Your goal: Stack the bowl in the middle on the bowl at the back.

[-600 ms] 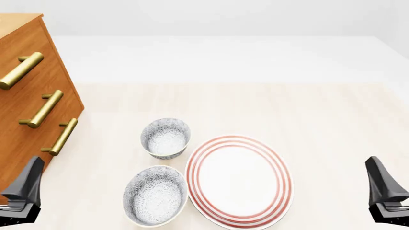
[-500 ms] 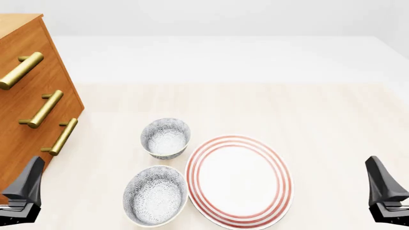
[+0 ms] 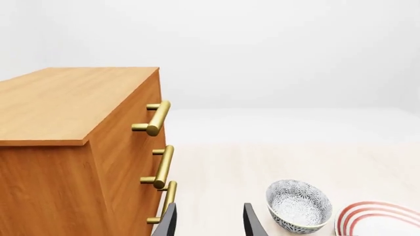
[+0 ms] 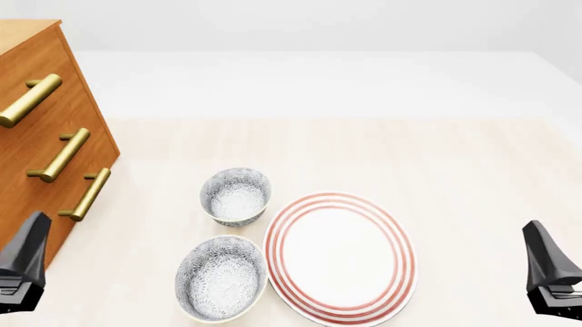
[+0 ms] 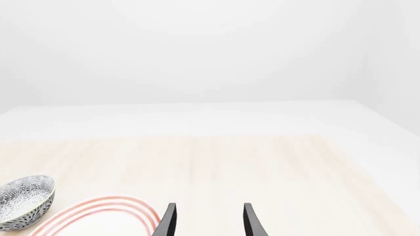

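Observation:
The bowl in the middle [image 4: 221, 277], wide and shallow with dense grey floral pattern, sits near the table's front edge. Just behind it stands the bowl at the back [image 4: 236, 196], smaller and deeper, which the left wrist view [image 3: 298, 205] and right wrist view [image 5: 23, 201] also show. My left gripper [image 4: 23, 272] hovers at the front left, well left of both bowls, its fingers [image 3: 169, 221] apart and holding nothing. My right gripper [image 4: 550, 272] hangs at the front right, beyond the plate, open and empty in the right wrist view [image 5: 206, 220].
A large white plate with red rings [image 4: 339, 257] lies right beside both bowls. A wooden drawer cabinet with brass handles [image 4: 46, 143] stands along the left side, close to my left gripper.

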Motion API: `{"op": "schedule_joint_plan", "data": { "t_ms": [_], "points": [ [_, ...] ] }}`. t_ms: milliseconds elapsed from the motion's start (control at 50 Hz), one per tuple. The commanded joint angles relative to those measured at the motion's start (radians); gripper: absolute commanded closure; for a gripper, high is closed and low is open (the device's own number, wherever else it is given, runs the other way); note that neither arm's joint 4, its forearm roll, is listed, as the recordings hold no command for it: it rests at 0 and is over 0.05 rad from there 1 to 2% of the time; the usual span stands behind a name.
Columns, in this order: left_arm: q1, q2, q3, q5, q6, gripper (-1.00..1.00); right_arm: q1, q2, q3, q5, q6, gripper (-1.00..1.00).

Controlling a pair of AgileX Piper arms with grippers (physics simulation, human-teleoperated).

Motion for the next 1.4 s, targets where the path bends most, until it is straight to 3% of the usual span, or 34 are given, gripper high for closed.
{"op": "schedule_joint_plan", "data": {
  "t_ms": [20,80,120,160,180,220,320,340,380,400,440,540,580,660,740,820,860,900,940,980,1040,1140,1400],
  "points": [
    [-0.036,0.0,-0.176,0.141,-0.024,-1.0,-0.008,-0.002,0.0,-0.001,0.008,-1.0],
    [-0.077,0.039,-0.233,0.181,-0.004,-1.0,-0.008,-0.003,0.0,0.0,0.012,-1.0],
    [-0.102,0.085,-0.274,0.212,-0.028,-1.0,-0.009,-0.004,0.0,0.0,0.013,-1.0],
    [-0.117,0.099,-0.286,0.225,-0.017,-1.0,-0.009,-0.004,0.0,0.0,0.013,-1.0],
    [-0.165,0.087,-0.316,0.276,0.045,-1.0,-0.009,-0.005,0.0,0.0,0.015,-1.0],
    [-0.2,0.118,-0.35,0.32,0.033,-1.0,-0.009,-0.005,-0.001,-0.001,0.017,-1.0],
    [-0.264,0.25,-0.397,0.376,-0.05,-1.0,-0.008,-0.005,-0.001,0.0,0.019,-1.0],
    [-0.255,0.267,-0.416,0.394,-0.015,-1.0,-0.006,-0.005,-0.001,0.0,0.019,-1.0],
    [-0.308,0.313,-0.439,0.425,-0.071,-1.0,-0.005,-0.005,-0.001,0.0,0.019,-1.0],
    [-0.306,0.355,-0.455,0.438,-0.046,-1.0,-0.005,-0.005,-0.001,0.0,0.019,-1.0],
    [-0.312,0.423,-0.484,0.459,-0.105,-1.0,-0.006,-0.005,-0.001,-0.001,0.022,-1.0],
    [-0.321,0.477,-0.555,0.514,-0.115,-1.0,-0.006,-0.005,-0.001,-0.001,0.022,-1.0],
    [-0.344,0.514,-0.582,0.547,-0.172,-1.0,-0.006,-0.005,-0.002,-0.002,0.023,-1.0],
    [-0.379,0.569,-0.595,0.585,-0.178,-1.0,-0.007,-0.005,-0.002,-0.002,0.025,-1.0],
    [-0.413,0.607,-0.617,0.643,-0.235,-1.0,-0.007,-0.005,-0.001,-0.002,0.027,-1.0],
    [-0.457,0.65,-0.611,0.687,-0.274,-1.0,-0.005,-0.005,-0.001,-0.002,0.027,-1.0],
    [-0.489,0.655,-0.592,0.698,-0.333,-1.0,-0.006,-0.005,-0.001,-0.004,0.029,-1.0],
    [-0.497,0.652,-0.59,0.7,-0.334,-1.0,-0.007,-0.005,-0.001,-0.004,0.029,-1.0],
    [-0.553,0.65,-0.544,0.705,-0.417,-1.0,-0.009,-0.005,-0.001,-0.006,0.031,-1.0],
    [-0.594,0.651,-0.521,0.702,-0.421,-1.0,-0.009,-0.005,-0.001,-0.006,0.032,-1.0],
    [-0.665,0.659,-0.46,0.684,-0.501,-1.0,-0.009,-0.005,-0.001,-0.007,0.032,-1.0],
    [-0.665,0.694,-0.428,0.654,-0.505,-1.0,-0.01,-0.005,-0.002,-0.01,0.034,-1.0],
    [-0.673,0.764,-0.315,0.488,-0.597,-1.0,-0.011,-0.005,-0.001,-0.008,0.034,-1.0]
  ]
}}
